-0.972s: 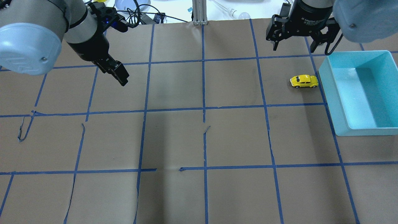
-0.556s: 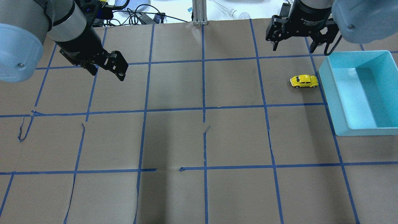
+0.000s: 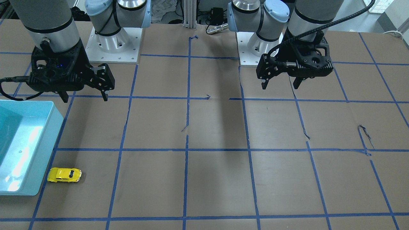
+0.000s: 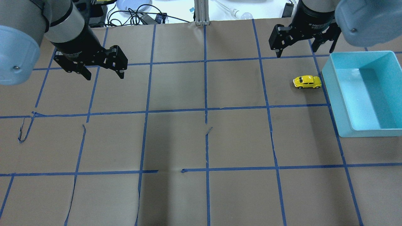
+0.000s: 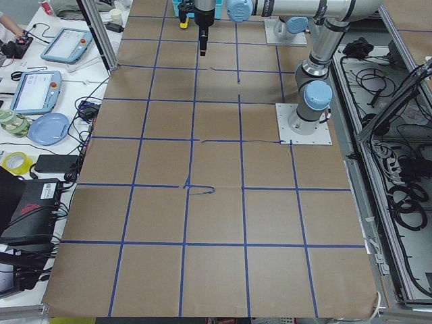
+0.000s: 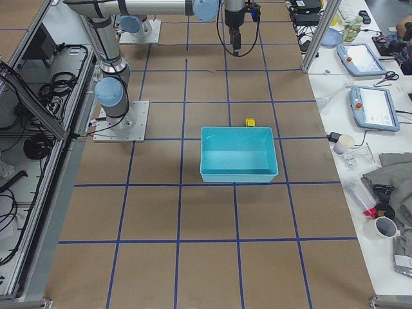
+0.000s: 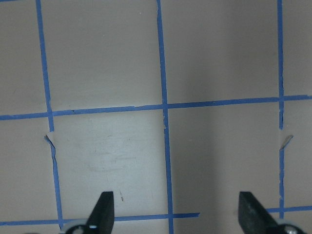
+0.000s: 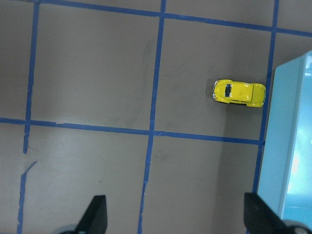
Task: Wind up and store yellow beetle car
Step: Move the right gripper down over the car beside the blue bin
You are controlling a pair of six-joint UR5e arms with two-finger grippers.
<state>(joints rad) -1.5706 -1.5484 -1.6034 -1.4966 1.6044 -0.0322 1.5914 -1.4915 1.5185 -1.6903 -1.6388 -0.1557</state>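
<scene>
The yellow beetle car (image 4: 307, 82) stands on its wheels on the brown paper, just left of the light-blue bin (image 4: 333, 97). It also shows in the front view (image 3: 64, 175) and in the right wrist view (image 8: 239, 92). My right gripper (image 4: 304, 52) hangs open and empty above the table, behind the car and apart from it. My left gripper (image 4: 105, 76) is open and empty far to the left, over bare paper. The left wrist view shows only its two fingertips (image 7: 103, 207) and the blue tape grid.
The bin (image 3: 48, 140) is empty inside and sits at the table's right side. The two robot bases (image 3: 111, 48) stand at the near edge. Cables and a plate (image 4: 132, 6) lie beyond the far edge. Torn tape (image 4: 23, 131) marks the paper.
My left gripper has swung left and turned, so both fingers now point down and apart. My right gripper has shifted only slightly. The car has not moved.
</scene>
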